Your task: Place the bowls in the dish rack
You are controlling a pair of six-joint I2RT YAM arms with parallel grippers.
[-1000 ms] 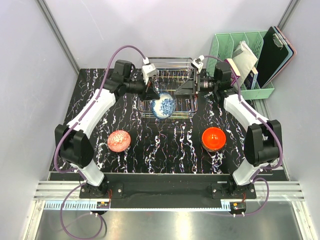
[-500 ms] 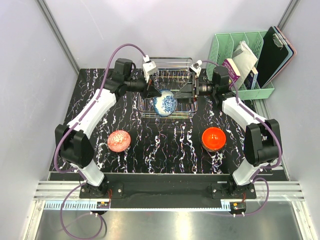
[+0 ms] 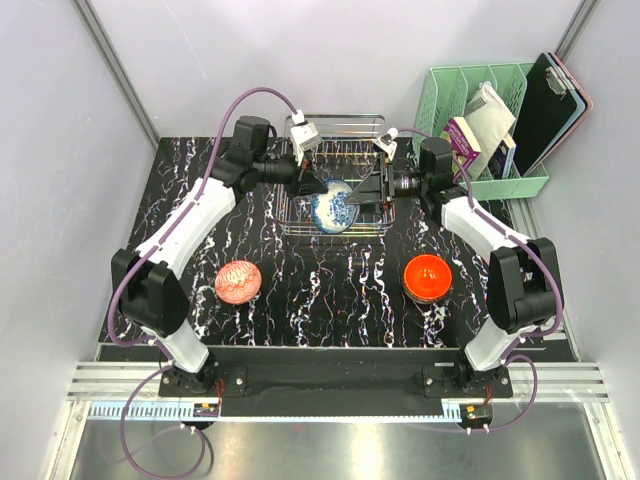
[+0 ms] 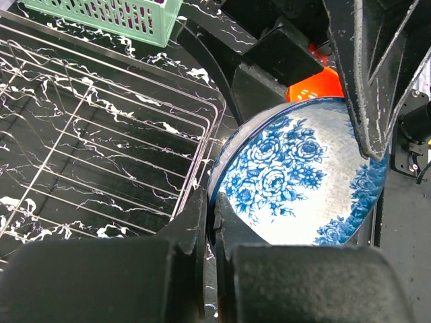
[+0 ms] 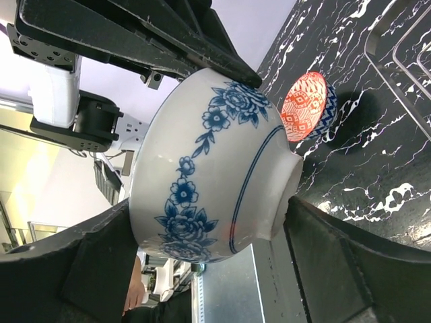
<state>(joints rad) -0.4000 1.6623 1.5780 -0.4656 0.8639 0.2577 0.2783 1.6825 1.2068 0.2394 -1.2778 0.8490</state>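
Blue-and-white bowl (image 3: pixel 331 207) held above the dish rack (image 3: pixel 300 228).
My left gripper (image 4: pixel 209 225) pinches its rim; right gripper (image 3: pixel 368 190) straddles it, fingers wide, grip I cannot tell.

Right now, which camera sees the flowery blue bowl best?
The right wrist camera: the blue bowl fills it, outside flowers and foot clear. The left wrist camera shows its flowery inside, partly hidden. The top camera shows it tiny.

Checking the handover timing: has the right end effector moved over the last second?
Yes. The right end effector moved down a little and now flanks the blue-and-white bowl over the dish rack.
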